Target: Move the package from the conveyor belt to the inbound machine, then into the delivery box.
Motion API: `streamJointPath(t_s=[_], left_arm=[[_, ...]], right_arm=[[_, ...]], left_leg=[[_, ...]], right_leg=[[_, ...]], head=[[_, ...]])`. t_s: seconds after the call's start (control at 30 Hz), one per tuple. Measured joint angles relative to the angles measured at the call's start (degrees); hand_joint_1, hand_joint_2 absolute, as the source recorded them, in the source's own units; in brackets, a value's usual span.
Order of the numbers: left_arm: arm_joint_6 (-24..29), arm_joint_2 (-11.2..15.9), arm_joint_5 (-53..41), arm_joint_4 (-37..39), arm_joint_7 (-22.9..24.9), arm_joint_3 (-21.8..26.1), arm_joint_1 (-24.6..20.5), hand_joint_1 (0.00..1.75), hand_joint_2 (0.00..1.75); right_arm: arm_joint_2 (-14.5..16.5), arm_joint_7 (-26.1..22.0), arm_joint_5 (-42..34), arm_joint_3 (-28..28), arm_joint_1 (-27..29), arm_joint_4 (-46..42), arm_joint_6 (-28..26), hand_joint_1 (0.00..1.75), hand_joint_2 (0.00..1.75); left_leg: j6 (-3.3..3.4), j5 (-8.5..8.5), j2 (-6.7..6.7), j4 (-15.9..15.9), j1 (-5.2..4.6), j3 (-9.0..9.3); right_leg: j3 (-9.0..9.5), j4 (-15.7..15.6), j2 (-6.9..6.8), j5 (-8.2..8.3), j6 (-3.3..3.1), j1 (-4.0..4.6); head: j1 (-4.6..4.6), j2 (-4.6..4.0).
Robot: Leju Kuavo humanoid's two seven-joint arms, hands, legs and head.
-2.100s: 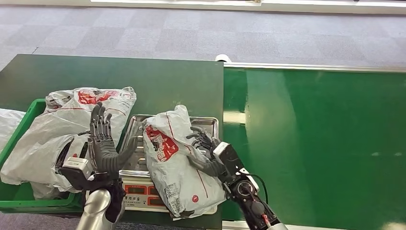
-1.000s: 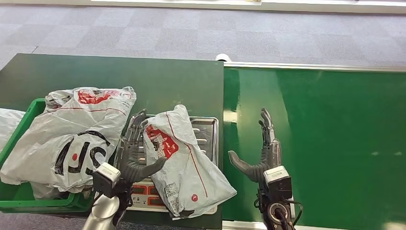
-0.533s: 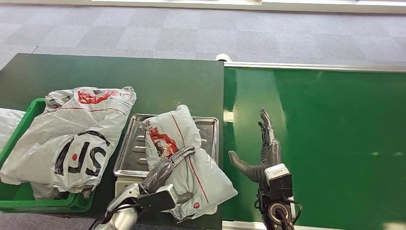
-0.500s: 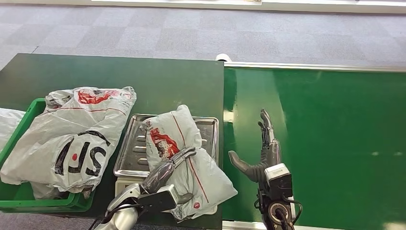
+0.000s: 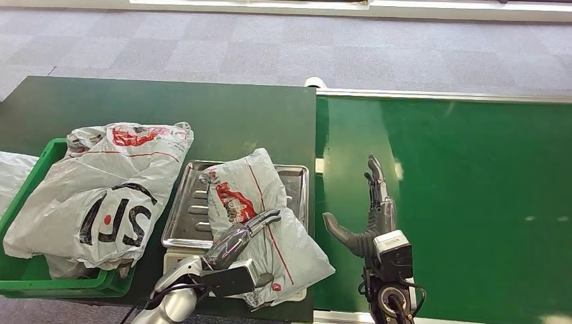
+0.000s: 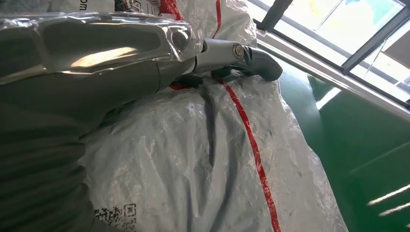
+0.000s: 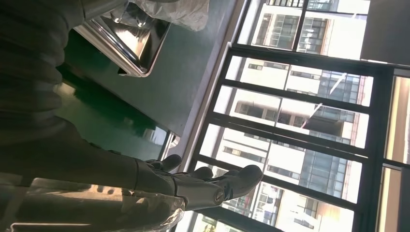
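A grey plastic package point(image 5: 243, 182) with red print lies across the steel tray point(image 5: 185, 216) of the inbound scale, its lower end hanging over the tray's front right corner. My left hand point(image 5: 237, 241) rests on top of it with fingers stretched along the bag; the left wrist view shows its fingers point(image 6: 232, 55) lying on the package point(image 6: 203, 159) across a red stripe. My right hand point(image 5: 372, 216) stands upright and open above the green conveyor belt point(image 5: 472, 202), apart from the package. The right wrist view shows the same hand point(image 7: 193, 186) holding nothing.
A green delivery box point(image 5: 47, 152) sits at the left edge of the dark table point(image 5: 202, 108), with a large grey package point(image 5: 108, 196) piled in it and spilling over its rim. The steel tray's corner point(image 7: 130, 43) lies close to the belt's edge.
My right hand let go of the package and drew back over the belt. My left hand came down from upright beside the package to lie flat on it; the package settled slightly.
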Motion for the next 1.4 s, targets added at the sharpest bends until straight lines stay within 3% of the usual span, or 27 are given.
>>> streamJointPath(t_s=[0.3, 0.43, 0.63, 1.4], left_arm=[[-0.18, 0.1, -4.51, 2.62, 4.51, -1.49, -2.26, 0.0, 1.75], [-0.09, 0.06, -4.88, 5.48, 4.7, -2.33, -4.01, 1.74, 1.75], [2.4, -0.05, -3.4, 6.98, 1.36, -2.83, -5.36, 1.75, 1.75], [29.38, -0.32, 13.1, -2.54, -15.35, 1.68, -3.29, 1.75, 1.75]], right_arm=[[0.24, 0.12, 0.0, -0.49, 0.61, -0.07, 0.11, 0.0, 1.75], [0.44, 0.26, 0.0, -1.01, 1.51, -0.59, 0.12, 0.0, 1.75], [1.08, 0.53, -0.21, -2.19, 2.55, -2.39, 0.26, 0.0, 1.75], [1.91, -0.44, -4.65, -5.46, 2.51, -2.49, 0.74, 0.0, 1.75]], left_leg=[[0.01, 0.01, -0.32, -0.01, -0.03, 0.17], [0.07, -0.14, -0.68, -0.03, -0.05, 0.51], [0.13, -0.2, -0.67, -0.03, -0.06, 0.98], [0.08, 0.05, -0.54, -0.01, -0.05, -0.33]], right_leg=[[0.24, -0.03, -0.39, -0.13, 0.08, -0.03], [0.76, -0.07, -0.67, -0.39, 0.18, -0.06], [1.19, -0.08, -0.7, -0.39, 0.15, -0.07], [-0.14, -0.02, -0.57, -0.16, 0.13, -0.06]], head=[[-0.01, 0.0], [0.0, 0.0], [0.01, 0.0], [0.0, 0.0]])
